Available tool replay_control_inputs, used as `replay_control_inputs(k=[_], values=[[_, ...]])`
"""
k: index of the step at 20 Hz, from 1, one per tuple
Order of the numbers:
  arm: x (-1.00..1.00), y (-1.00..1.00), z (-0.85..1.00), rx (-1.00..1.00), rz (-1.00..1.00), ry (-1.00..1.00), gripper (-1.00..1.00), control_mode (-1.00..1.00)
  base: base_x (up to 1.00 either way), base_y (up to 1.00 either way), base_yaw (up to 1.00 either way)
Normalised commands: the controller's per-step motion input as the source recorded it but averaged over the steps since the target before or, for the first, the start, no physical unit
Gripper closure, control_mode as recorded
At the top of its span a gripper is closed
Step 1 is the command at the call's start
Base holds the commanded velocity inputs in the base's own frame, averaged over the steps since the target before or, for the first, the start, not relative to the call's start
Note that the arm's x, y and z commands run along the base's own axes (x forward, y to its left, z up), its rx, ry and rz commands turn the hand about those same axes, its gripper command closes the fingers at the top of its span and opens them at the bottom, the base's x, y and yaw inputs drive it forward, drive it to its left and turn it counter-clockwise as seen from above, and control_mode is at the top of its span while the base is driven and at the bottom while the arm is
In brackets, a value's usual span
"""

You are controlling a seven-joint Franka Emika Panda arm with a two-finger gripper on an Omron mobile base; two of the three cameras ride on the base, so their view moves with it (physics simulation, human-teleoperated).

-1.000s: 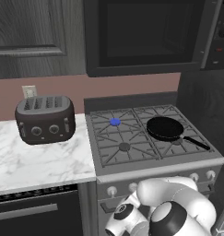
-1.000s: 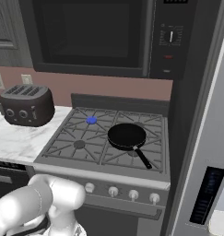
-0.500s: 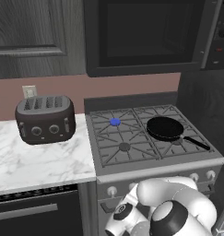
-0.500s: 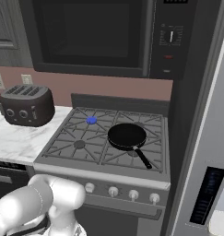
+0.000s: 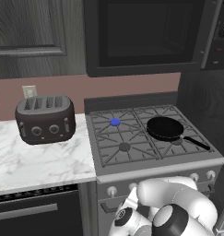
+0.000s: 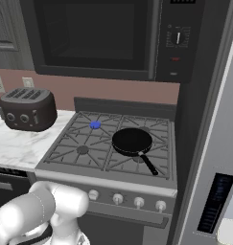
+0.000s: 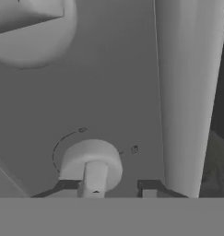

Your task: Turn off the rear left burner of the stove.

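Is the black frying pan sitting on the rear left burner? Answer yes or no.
No: the frying pan sits on the stove's right side, while the rear left burner stands bare and blue.

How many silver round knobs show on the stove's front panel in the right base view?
4, in a row on the grey stove's front panel. The white arm may hide more at the left.

Pink backsplash (image 5: 132, 85), marble counter (image 5: 35, 161) — dark cabinets (image 5: 30, 37), perhaps wood.

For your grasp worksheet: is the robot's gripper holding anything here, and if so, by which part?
No, it is holding nothing. In the hand view the gripper sits at a round stove knob, fingertips at its sides.
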Motion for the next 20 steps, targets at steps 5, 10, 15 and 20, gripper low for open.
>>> replay_control_inputs(k=[5, 10, 15, 20], values=[[0.42, -0.25, 0.3, 0.01, 0.15, 0.08, 1.0, -1.0, 0.0, 0.0, 0.0], [0.28, -0.48, 0.3, 0.03, 0.16, 0.09, 1.0, -1.0, 0.0, 0.0, 0.0], [0.23, -0.64, 0.35, 0.0, 0.13, 0.06, 1.0, -1.0, 0.0, 0.0, 0.0], [0.29, -0.67, 0.45, 0.02, 0.06, 0.07, 1.0, -1.0, 0.0, 0.0, 0.0]])
